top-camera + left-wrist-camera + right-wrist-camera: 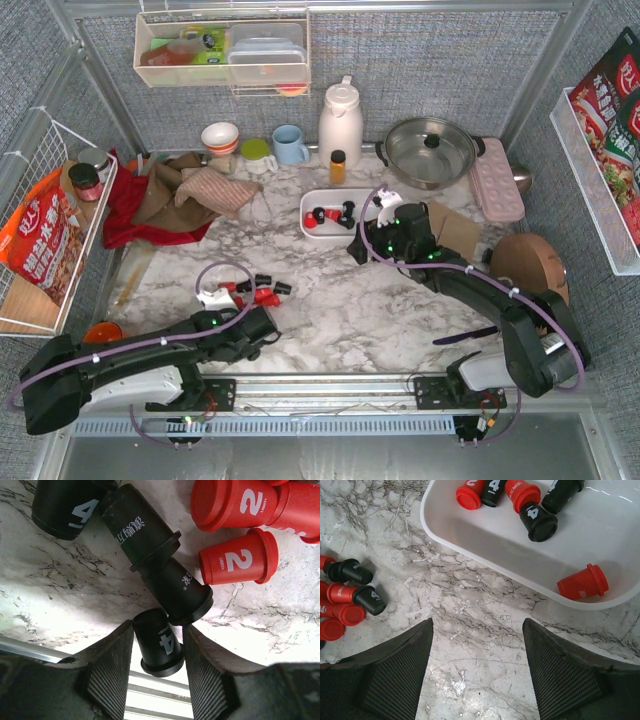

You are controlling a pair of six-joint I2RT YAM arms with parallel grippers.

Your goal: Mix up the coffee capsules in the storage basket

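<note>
From above, the basket (325,197) sits mid-desk (350,300) with a few pods (335,214) inside, others loose nearer you. Left wrist: your left hand (159,655) is closing on one black pod (161,645). Right wrist: your right hand (477,645) gapes empty over the desk, just beside the basket.

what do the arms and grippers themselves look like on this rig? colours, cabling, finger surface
The left arm and right arm are black, each with a white-grey link near its base and small green lights. A purple cable loops along each. The left gripper and right gripper have black wedge-shaped fingers with ribbed, mesh-like faces.
</note>
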